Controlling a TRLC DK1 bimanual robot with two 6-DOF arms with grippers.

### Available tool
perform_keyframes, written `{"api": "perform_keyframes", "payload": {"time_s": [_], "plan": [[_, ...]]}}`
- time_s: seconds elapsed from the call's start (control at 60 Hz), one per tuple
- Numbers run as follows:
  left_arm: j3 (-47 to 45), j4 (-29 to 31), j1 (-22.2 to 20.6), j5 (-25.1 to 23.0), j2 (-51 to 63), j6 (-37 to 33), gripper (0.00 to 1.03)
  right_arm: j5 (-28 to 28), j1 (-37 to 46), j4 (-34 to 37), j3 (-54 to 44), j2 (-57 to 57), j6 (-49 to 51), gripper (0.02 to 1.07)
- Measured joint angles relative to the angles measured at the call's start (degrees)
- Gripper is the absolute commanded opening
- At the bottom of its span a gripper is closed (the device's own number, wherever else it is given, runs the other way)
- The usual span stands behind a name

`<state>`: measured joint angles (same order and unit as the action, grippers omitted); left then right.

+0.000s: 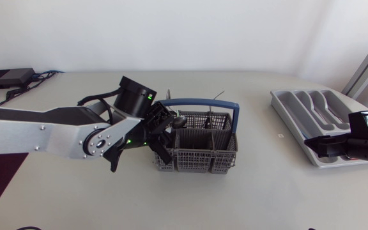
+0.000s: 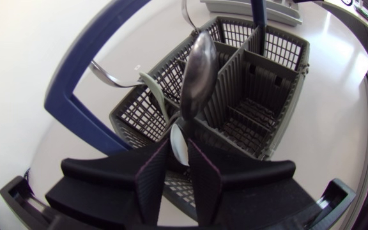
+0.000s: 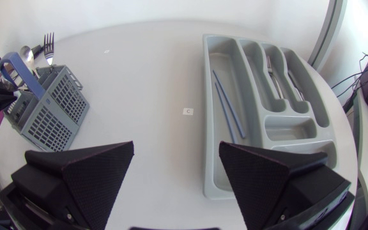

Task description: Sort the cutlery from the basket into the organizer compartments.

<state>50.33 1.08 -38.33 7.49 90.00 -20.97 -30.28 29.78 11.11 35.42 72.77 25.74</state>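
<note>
Left hand [image 2: 177,185] is holding a metal spoon [image 2: 195,67]. Its two fingers are standing narrow, pinching the spoon's handle from both sides, and the bowl is pointing away from the hand. Spoon and hand are sitting over one end of the grey cutlery basket [image 2: 280,51], just beside the basket's blue carrying handle [image 2: 75,83]; whether the handle's end is touching the basket floor cannot be told. Other cutlery [image 2: 110,76] is leaning out of the end compartment next to the spoon. Basket is standing near the middle of the table [image 3: 152,76], well apart from the grey organizer [image 3: 288,130], which is lying toward the table's right side. Right hand [image 3: 176,172] is hovering at the organizer's near end with its fingers spread wide. Two thin blue sticks [image 3: 227,108] are lying in the organizer's long side compartment, the one nearest the basket, and metal cutlery pieces [image 3: 270,70] are resting in two of the neighbouring slots. A small white tag [image 3: 188,110] is lying on the table between basket and organizer.
</note>
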Motion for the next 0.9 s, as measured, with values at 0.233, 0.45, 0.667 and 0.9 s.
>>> {"api": "perform_keyframes", "payload": {"time_s": [0.233, 0.45, 0.667, 0.9], "plan": [[0.44, -0.7, -0.44, 0.0, 1.84, 0.02, 0.13, 0.0, 0.0, -0.02, -0.02, 0.0, 0.0, 0.98], [0.81, -1.16, -0.83, 0.04, 2.32, 0.02, 0.1, -0.02, 0.0, -0.02, -0.02, 0.0, 0.0, 0.98], [1.64, -1.18, -0.9, -0.83, 3.04, 0.46, 0.04, 0.0, 0.0, -0.04, -0.02, 0.0, 0.0, 0.98], [2.78, -0.9, -0.96, -3.82, 3.17, 1.09, 0.04, 0.0, 0.0, -0.2, -0.04, 0.0, 0.42, 0.98]]}}
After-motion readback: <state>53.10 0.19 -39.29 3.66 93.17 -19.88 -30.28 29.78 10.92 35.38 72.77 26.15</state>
